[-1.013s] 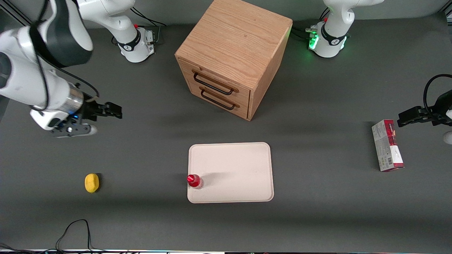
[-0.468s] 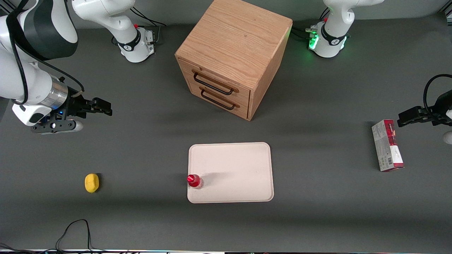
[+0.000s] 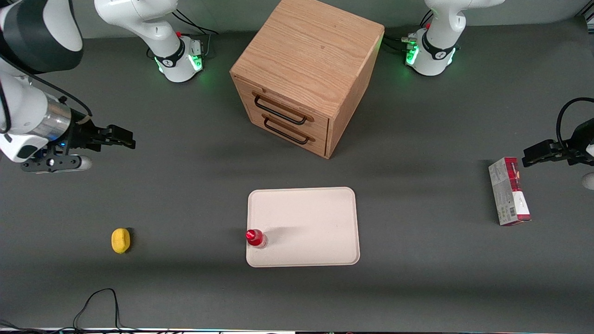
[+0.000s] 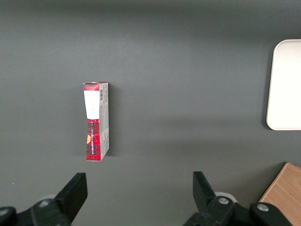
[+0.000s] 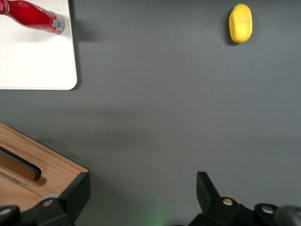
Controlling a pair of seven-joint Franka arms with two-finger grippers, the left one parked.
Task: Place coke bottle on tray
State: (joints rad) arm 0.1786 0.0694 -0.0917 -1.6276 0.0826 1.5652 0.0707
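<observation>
1. Presently, in the front view, my gripper (image 3: 125, 138) hangs above bare table toward the working arm's end, well apart from the tray (image 3: 315, 218). The coke bottle (image 3: 255, 238) stands upright on the tray, just inside its rim at the edge facing my arm. A lemon (image 3: 120, 240) lies on the table, nearer the camera than my gripper. The wooden drawer cabinet (image 3: 304, 74) sits farther from the camera than the tray.
2. In the right wrist view, my gripper (image 5: 141, 190) has its fingers (image 5: 75, 193) spread wide and holds nothing. The coke bottle (image 5: 33, 16) rests on the tray (image 5: 37, 61) near its rim.
3. In the left wrist view, a red-and-grey carton (image 4: 96, 121) lies on the table.
</observation>
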